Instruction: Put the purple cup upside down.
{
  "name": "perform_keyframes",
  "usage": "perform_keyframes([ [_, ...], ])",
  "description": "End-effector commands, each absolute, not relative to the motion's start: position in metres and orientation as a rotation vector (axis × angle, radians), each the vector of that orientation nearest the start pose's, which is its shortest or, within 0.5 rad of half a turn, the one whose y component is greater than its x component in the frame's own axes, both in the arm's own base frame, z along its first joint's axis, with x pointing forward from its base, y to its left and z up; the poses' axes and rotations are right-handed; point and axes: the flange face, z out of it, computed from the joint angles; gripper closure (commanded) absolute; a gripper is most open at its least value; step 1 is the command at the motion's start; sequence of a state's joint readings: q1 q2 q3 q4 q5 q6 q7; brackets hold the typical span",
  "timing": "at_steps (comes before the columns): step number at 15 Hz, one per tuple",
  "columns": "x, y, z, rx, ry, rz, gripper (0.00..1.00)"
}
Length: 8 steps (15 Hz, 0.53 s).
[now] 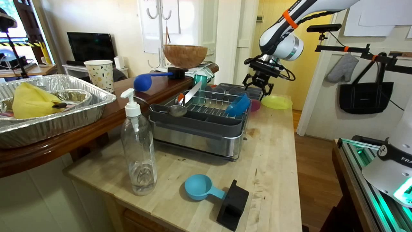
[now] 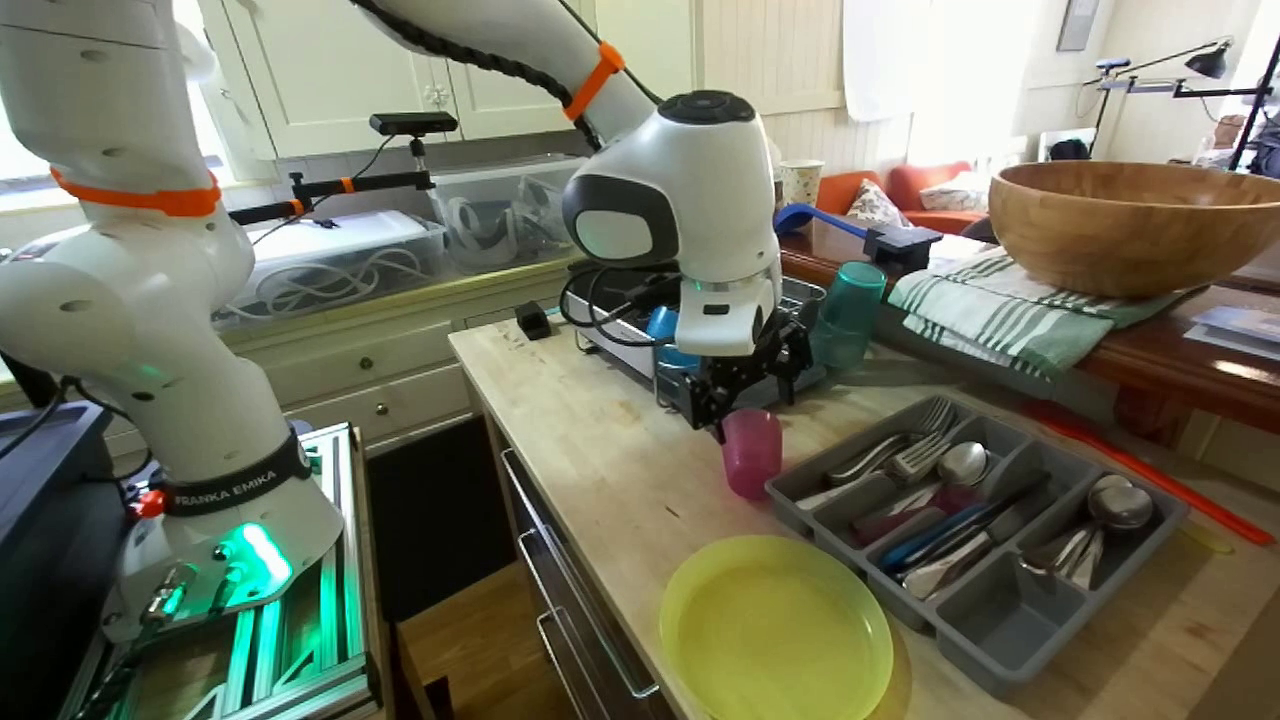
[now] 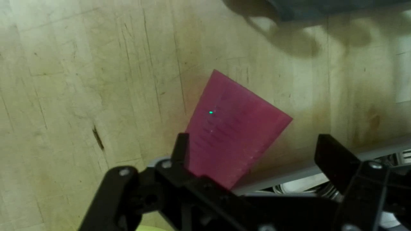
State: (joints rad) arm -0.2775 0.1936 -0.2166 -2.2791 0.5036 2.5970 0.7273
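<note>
The purple cup (image 2: 752, 455) is on the wooden counter, between the dish rack and the grey cutlery tray. In the wrist view the purple cup (image 3: 236, 125) shows as a tapered side outline, so it appears to lie on its side, wide end toward the rack. In an exterior view the cup (image 1: 255, 105) is mostly hidden behind the rack. My gripper (image 2: 750, 412) is open just above the cup. In the wrist view the gripper (image 3: 253, 138) has its left fingertip overlapping the cup's left edge and its right fingertip well apart. I cannot tell whether it touches.
The dish rack (image 1: 193, 143) holds a blue item (image 1: 238, 105). The cutlery tray (image 2: 1025, 612) and yellow plate (image 2: 775, 640) lie close to the cup. A teal cup (image 2: 848, 318) stands by the rack. A clear bottle (image 1: 140, 161) and blue scoop (image 1: 199, 187) are farther off.
</note>
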Motion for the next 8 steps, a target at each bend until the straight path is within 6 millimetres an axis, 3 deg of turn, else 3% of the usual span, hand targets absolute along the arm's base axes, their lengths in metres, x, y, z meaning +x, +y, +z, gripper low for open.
perform_keyframes([
  [1, 0.476, -0.275, 0.272, -1.943, 2.097, -0.054, 0.00],
  [8, 0.486, -0.287, 0.256, -1.942, 2.122, -0.060, 0.00],
])
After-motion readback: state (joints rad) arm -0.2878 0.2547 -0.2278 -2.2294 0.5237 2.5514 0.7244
